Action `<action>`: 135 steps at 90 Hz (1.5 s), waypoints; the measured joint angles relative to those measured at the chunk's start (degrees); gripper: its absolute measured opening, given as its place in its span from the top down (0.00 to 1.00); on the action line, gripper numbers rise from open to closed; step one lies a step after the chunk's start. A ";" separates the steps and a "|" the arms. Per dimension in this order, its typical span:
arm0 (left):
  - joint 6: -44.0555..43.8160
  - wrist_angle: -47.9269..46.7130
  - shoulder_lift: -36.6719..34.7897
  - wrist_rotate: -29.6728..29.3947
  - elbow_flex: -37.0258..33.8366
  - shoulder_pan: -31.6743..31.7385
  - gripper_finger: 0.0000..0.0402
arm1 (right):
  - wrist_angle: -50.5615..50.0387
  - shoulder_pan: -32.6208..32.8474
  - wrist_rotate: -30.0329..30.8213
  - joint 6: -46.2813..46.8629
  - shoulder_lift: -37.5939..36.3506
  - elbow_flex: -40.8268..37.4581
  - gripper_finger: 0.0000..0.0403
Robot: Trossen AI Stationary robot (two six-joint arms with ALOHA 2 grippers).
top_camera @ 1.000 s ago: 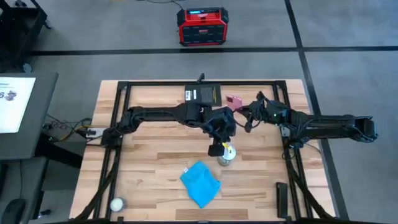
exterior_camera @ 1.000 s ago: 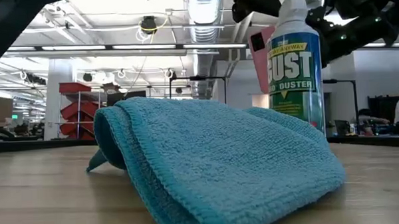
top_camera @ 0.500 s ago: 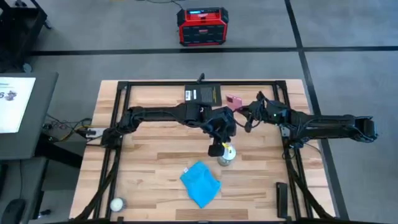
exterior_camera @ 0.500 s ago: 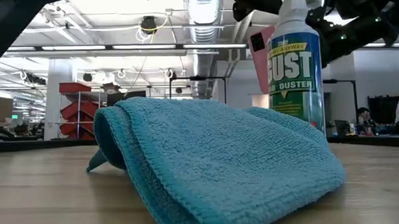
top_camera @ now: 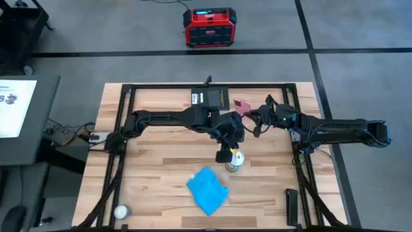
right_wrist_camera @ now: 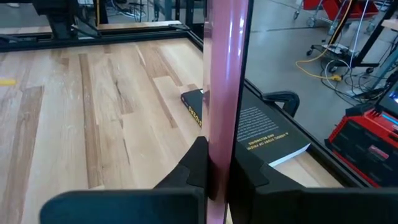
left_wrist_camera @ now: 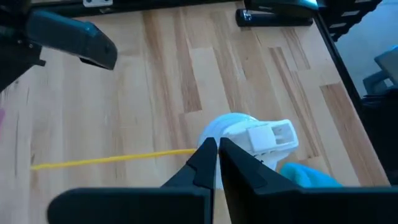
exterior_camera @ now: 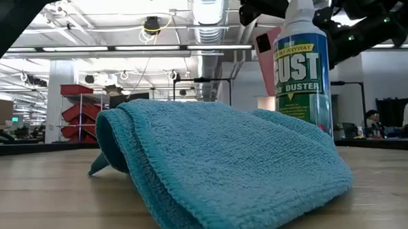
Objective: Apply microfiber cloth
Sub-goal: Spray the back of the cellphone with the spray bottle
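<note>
The sky-blue microfiber cloth (top_camera: 207, 191) lies bunched and folded on the wooden table near its front edge, and it fills the low view (exterior_camera: 219, 161); no gripper touches it. Just beyond it a dust-spray can (top_camera: 233, 161) stands upright on its base. My left gripper (top_camera: 223, 153) hangs shut right over the can's white cap (left_wrist_camera: 239, 134), from which a thin yellow straw (left_wrist_camera: 112, 160) sticks out. Farther back, my right gripper (top_camera: 248, 111) is shut on a pink-backed phone (top_camera: 241, 104). My left gripper's shut fingertips (left_wrist_camera: 208, 152) point down at the edge of the can's white cap; I cannot tell whether they touch it. My right gripper pinches the pink phone between its two fingers, one on each flat face, at the phone's lower part (right_wrist_camera: 219, 149). The phone stands upright on edge, lifted clear of the table.
A black book (top_camera: 209, 98) lies at the table's far edge, below the phone in the right wrist view (right_wrist_camera: 261, 127). A dark narrow object (top_camera: 291, 206) lies at the front right, a small white ball (top_camera: 120, 211) at the front left. Black frame rails (top_camera: 122, 129) border the table.
</note>
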 joint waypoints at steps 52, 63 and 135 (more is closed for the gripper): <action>0.66 0.08 0.00 -0.14 -0.07 -0.08 1.00 | -1.39 0.02 0.00 0.06 0.01 0.00 0.98; 1.16 -1.89 0.01 0.06 0.78 -0.08 1.00 | -1.75 0.02 0.00 0.09 0.02 0.00 0.98; 3.94 -0.28 0.04 0.92 2.21 -0.02 1.00 | -1.70 0.01 0.00 0.18 0.01 0.00 0.98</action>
